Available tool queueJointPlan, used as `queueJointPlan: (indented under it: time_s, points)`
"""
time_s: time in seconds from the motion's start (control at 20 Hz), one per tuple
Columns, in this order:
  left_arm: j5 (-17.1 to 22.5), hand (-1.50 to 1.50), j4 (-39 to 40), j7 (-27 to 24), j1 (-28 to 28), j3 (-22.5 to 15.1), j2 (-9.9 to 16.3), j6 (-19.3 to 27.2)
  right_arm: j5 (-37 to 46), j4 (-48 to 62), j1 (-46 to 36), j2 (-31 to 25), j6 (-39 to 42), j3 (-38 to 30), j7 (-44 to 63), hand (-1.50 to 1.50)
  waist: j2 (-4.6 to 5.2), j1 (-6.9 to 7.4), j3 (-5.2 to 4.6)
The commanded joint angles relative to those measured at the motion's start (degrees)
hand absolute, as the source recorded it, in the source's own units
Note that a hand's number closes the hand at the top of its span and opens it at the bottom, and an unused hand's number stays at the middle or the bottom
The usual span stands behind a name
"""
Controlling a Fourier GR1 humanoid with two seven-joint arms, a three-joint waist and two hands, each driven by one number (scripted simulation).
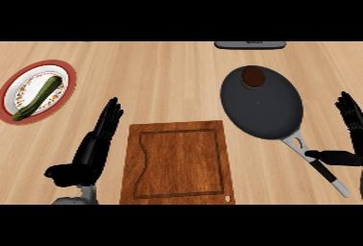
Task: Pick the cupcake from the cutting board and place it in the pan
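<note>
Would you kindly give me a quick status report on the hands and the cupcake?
Left hand open, right hand open, both resting. Brown cupcake sits inside dark round pan. Wooden cutting board bare. Nothing obstructing.

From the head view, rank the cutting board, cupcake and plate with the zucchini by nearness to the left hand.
1. Cutting board: just right of the left hand, almost beside it.
2. Plate with the zucchini: up and to the left, at the counter's left edge.
3. Cupcake: far right, in the pan.

One cupcake (253, 77), one pan (264, 108), one cutting board (178, 162), one plate (28, 77), one zucchini (35, 98), two hands.
</note>
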Motion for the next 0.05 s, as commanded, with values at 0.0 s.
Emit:
queueJointPlan:
  time_s: [0.0]
  points:
    - [-0.81,0.00,1.68,3.29,-4.06,-3.72,-1.28,5.87,3.38,-0.12,1.82,0.65,-4.37,0.71,-3.68,-1.50,0.03,-0.21,0.01]
